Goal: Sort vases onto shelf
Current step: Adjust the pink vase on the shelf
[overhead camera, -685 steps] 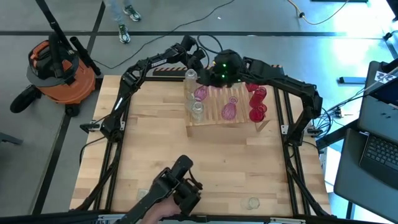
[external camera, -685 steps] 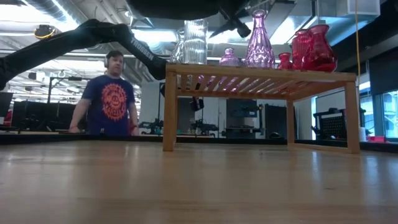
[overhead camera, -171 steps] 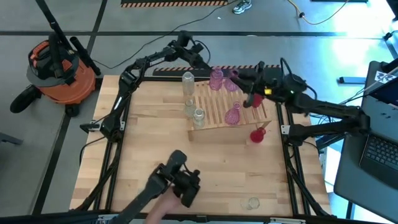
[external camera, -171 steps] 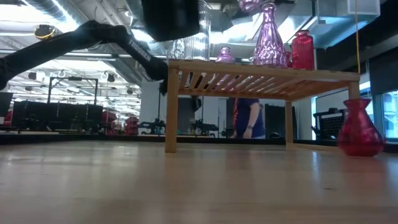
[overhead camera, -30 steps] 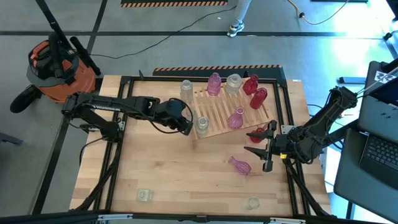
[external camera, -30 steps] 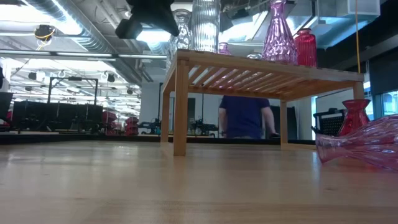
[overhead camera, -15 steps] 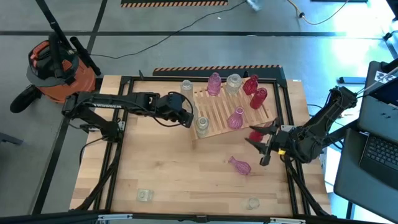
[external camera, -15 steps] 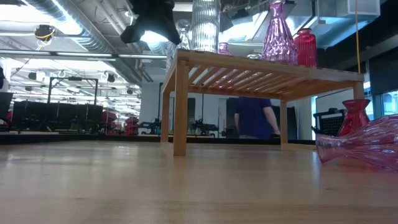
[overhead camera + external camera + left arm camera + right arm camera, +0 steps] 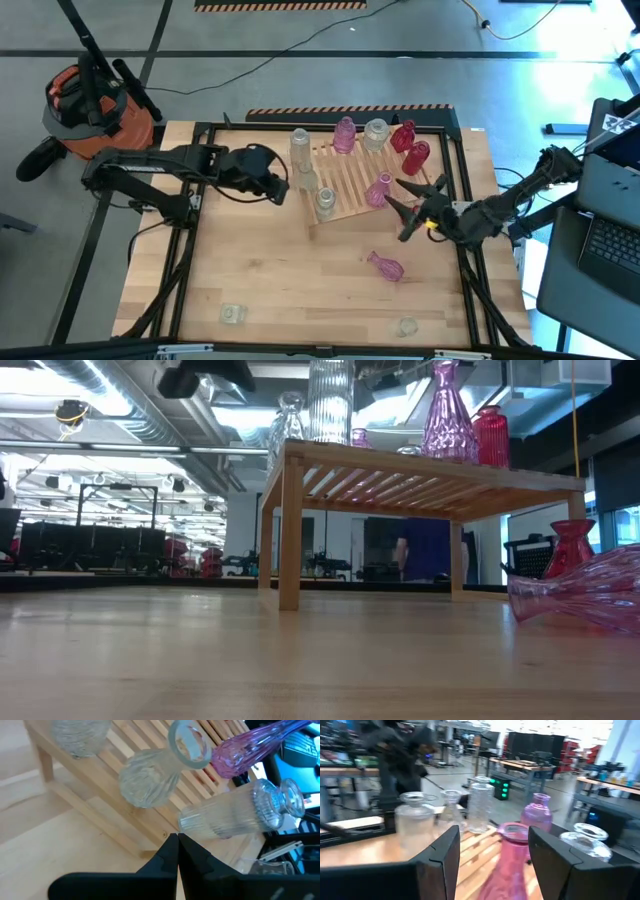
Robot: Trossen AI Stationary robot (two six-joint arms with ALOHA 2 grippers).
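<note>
Moved: since a second ago my left tool (image 9: 285, 190) has drawn back from the rack's near-left corner toward the desk's left side; my right tool (image 9: 412, 208) hovers by the rack's right end.
Left tool: pinched fully shut, holding nothing, hovering just left of the rack.
Right tool: dark flat fingers spread partway, nothing between them, pointed at the rack.
Rack (image 9: 352, 183): pale wood, parallel slats on square legs, standing at the far middle of the desk (image 9: 250, 270).
Clear glass: a tall ribbed bottle (image 9: 299, 146) at the rack's far-left corner, a rounder textured vase (image 9: 325, 203) at its near-left corner, a squat jar (image 9: 376, 132) at the back.
Pink glass: a narrow-necked faceted vase (image 9: 345, 136) at the back, a bulbous one (image 9: 378, 192) near the front.
Red glass: two ribbed vases (image 9: 410, 148) at the right end.
Fallen vase (image 9: 385, 266): pink, fluted, lying on its side on the desk, apart from the rack.
Desk planks: light, matte butcher-block, with two small clear glasses (image 9: 232, 315) near the front edge.
</note>
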